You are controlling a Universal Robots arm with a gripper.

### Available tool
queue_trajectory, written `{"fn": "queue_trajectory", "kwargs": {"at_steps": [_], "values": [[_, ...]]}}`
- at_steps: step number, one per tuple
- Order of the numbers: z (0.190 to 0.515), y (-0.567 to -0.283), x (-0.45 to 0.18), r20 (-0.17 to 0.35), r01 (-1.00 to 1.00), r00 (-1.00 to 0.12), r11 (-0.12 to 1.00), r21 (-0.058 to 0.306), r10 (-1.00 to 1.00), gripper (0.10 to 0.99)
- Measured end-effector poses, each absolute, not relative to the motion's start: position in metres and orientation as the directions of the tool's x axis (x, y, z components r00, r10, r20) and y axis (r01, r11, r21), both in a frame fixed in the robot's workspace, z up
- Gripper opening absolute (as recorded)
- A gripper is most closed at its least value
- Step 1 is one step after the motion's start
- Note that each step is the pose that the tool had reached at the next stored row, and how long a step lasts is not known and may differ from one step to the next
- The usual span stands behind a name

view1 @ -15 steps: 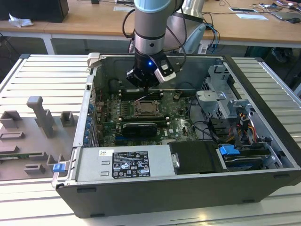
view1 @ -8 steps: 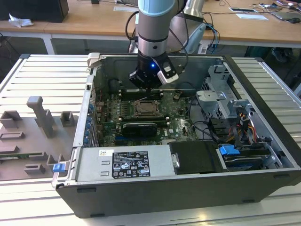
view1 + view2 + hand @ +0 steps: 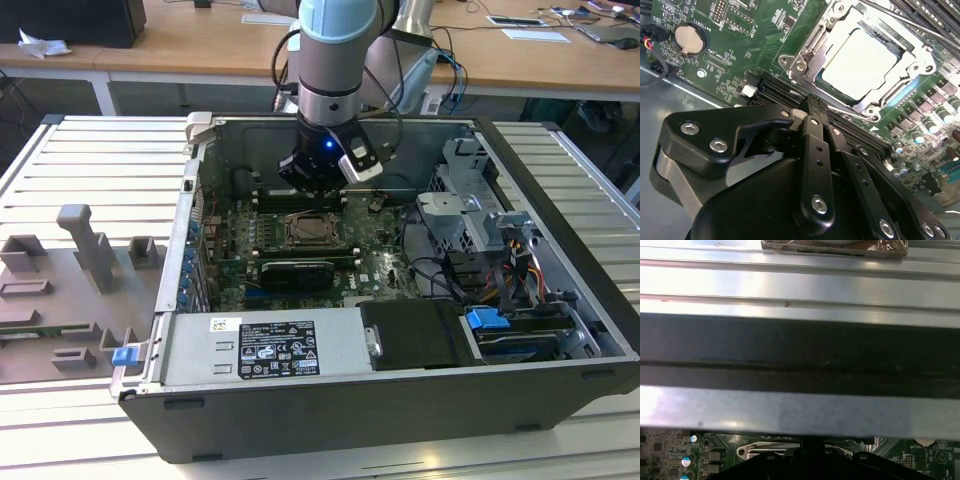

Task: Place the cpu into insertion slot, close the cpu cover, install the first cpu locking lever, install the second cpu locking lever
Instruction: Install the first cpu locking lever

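UNDER THE HOOD: The Universal Robots arm [image 3: 338,40] wears a pale blue-grey cap over a silver-grey cylindrical joint, ringed in black above the gripper [image 3: 312,183]. A small blue light [image 3: 327,145] glows on the black wrist just above the gripper. A white-and-grey camera module [image 3: 360,162] sits beside the gripper, and black cables [image 3: 284,62] loop down the arm above it. In the second wrist view the gripper [image 3: 811,106] is matt black, its flat link bars [image 3: 815,160] pinned with silver socket-head screws [image 3: 819,204], and a grey metal band [image 3: 662,167] edges its rounded body.
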State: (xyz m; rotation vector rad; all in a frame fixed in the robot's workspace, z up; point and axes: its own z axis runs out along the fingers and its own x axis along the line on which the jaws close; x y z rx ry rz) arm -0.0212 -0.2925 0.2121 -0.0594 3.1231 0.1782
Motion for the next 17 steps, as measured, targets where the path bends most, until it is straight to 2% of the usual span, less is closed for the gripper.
{"fn": "queue_trajectory", "kwargs": {"at_steps": [17], "values": [[0.2045,-0.2925,-0.0182,-0.015,-0.021,-1.0,0.994,0.111,-0.02,0.106]]}}
